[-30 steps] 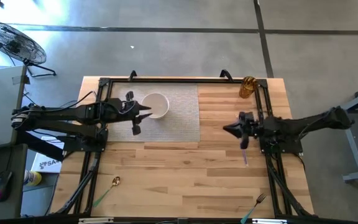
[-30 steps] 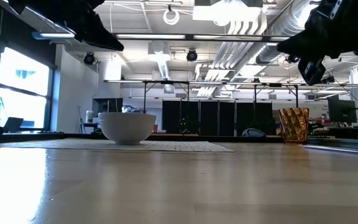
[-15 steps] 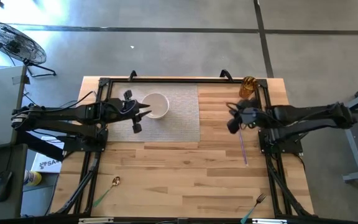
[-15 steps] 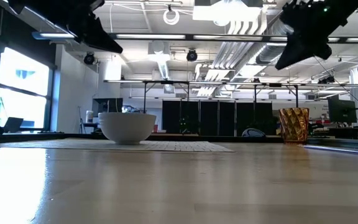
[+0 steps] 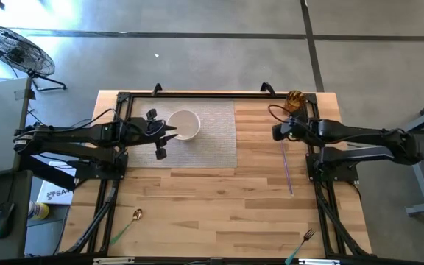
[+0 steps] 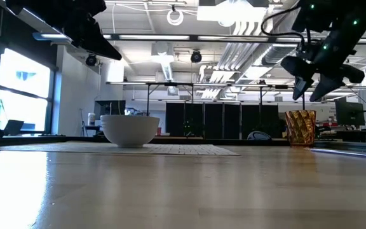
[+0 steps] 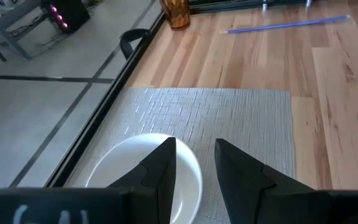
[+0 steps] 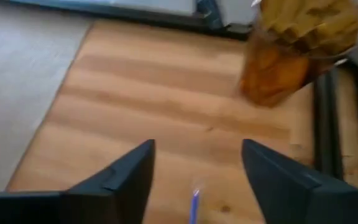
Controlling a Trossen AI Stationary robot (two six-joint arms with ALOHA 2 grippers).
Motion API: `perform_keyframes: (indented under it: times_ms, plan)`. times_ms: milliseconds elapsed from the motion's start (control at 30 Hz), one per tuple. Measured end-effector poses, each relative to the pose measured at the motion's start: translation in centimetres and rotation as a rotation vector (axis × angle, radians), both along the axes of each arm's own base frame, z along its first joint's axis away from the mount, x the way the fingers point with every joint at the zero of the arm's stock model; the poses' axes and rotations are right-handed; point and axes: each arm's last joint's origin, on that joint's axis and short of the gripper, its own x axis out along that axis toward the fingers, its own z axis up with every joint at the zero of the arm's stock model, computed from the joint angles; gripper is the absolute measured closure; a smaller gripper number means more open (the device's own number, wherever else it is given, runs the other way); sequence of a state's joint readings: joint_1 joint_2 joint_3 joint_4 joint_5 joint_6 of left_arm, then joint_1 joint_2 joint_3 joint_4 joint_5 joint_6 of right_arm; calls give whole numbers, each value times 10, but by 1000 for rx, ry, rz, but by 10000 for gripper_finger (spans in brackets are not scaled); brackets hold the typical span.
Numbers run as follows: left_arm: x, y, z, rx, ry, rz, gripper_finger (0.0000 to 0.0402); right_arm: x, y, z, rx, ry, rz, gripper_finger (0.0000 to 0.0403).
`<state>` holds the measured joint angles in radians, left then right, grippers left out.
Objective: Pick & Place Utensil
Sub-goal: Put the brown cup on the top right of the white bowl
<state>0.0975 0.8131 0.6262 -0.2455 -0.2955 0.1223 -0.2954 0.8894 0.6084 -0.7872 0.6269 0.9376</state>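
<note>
Your right gripper [image 5: 277, 132] hovers above table [image 5: 197, 213], near amber glass [image 5: 294, 102]; fingers [image 8: 126, 177] spread apart, nothing between them. Purple utensil [image 5: 287, 168] lies flat on bare wood just below right gripper, apart from it, off to the right of woven mat [image 5: 212, 136]. Your left gripper [image 5: 166, 134] hangs over mat beside white bowl [image 5: 185, 124]; fingers [image 7: 163, 168] part open, holding nothing. Gold spoon [image 5: 134, 218] and fork [image 5: 304, 241] rest near front edge.

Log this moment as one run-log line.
right gripper: open, above straw on table | left gripper: open, empty, by bowl
</note>
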Motion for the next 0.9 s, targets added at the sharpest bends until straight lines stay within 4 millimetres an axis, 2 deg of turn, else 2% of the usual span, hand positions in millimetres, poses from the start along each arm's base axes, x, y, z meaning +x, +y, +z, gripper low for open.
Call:
perform_keyframes:
  times_ms: [67, 167, 500, 633, 900]
  plan:
    - [0, 0, 0, 0, 0, 0, 293, -2, -3, -3, -26, 3, -39, 130]
    - [0, 0, 0, 0, 0, 0, 293, -1, -8, -7, -64, 1, -50, 108]
    - [0, 0, 1, 0, -6, 1, 293, -14, -26, -44, -53, -17, -129, 98]
    - [0, 0, 1, 1, -12, 1, 293, -17, -36, -50, -64, -77, -153, 75]
    - [0, 0, 1, 1, -12, 1, 293, -20, -53, -53, -62, -78, -203, 7]
